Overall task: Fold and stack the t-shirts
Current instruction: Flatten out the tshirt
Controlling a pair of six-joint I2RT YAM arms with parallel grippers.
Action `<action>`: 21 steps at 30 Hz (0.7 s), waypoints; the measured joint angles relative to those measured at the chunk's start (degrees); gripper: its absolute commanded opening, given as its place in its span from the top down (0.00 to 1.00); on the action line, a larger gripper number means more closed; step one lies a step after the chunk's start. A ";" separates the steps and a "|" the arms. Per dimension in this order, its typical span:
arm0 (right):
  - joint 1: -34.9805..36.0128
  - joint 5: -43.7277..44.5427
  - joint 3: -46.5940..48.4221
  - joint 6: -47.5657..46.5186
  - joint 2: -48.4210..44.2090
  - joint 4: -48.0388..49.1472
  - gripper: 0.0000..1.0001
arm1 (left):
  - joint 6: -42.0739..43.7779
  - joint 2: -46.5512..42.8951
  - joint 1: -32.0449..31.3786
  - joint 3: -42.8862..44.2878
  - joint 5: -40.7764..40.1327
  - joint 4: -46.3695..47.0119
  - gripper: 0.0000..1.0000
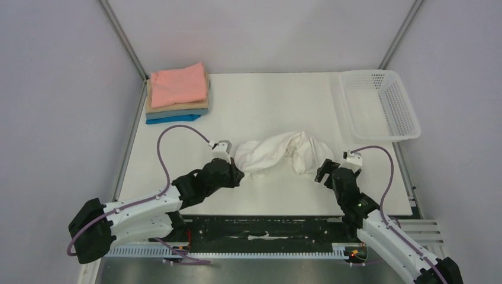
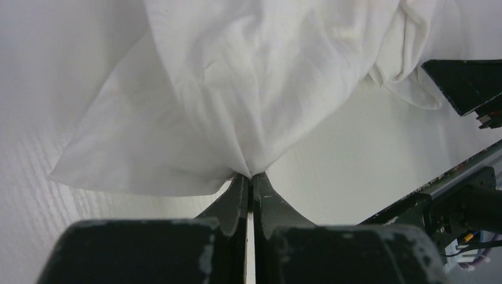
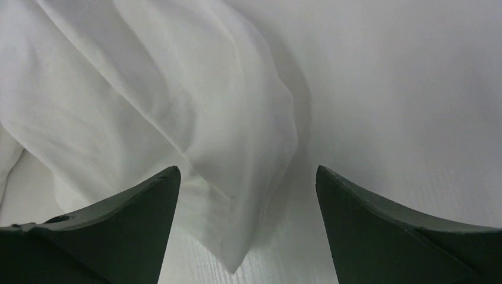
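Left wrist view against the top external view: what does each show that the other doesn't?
Only the left wrist view shows the left gripper pinched shut on a fold of the white t-shirt. Only the top external view shows the stack of folded t-shirts, the white mesh basket and the open right gripper beside the shirt. Both show the crumpled white shirt on the table.

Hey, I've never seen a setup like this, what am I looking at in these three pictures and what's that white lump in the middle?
Two robot arms are bolted at the near edge of a white table. The wide picture comes from a camera above and behind them; the other two come from cameras on each wrist. The lump is a crumpled white t-shirt. The left tool is shut, pinching a fold of it. The right tool is open, with the shirt's edge between its fingers, nothing gripped. At the far left sits a stack of folded shirts, pink on top. A white mesh basket stands at the far right.
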 measured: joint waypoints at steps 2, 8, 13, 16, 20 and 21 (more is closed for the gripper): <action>0.00 -0.92 -0.52 0.00 2.01 1.44 0.34 | 0.00 -2.16 0.00 -0.02 -1.70 -1.64 0.98; 0.00 -1.77 -1.42 0.87 6.49 5.73 0.93 | 0.00 -4.44 0.00 -0.35 -5.49 -4.85 0.98; 0.00 -0.94 2.32 0.55 5.86 3.32 1.00 | 0.02 -6.23 0.00 0.81 -10.58 -10.51 0.98; 0.00 -0.85 7.69 -0.33 3.89 1.99 1.00 | 0.50 -9.90 0.00 4.70 -14.43 -14.45 0.98; 0.02 -0.07 16.81 -2.36 2.10 0.52 1.00 | 2.80 -16.15 0.00 13.20 -20.33 -17.40 0.98; 0.02 0.50 19.41 -2.89 1.77 0.15 1.00 | 3.56 -17.70 0.00 15.21 -21.81 -17.68 0.98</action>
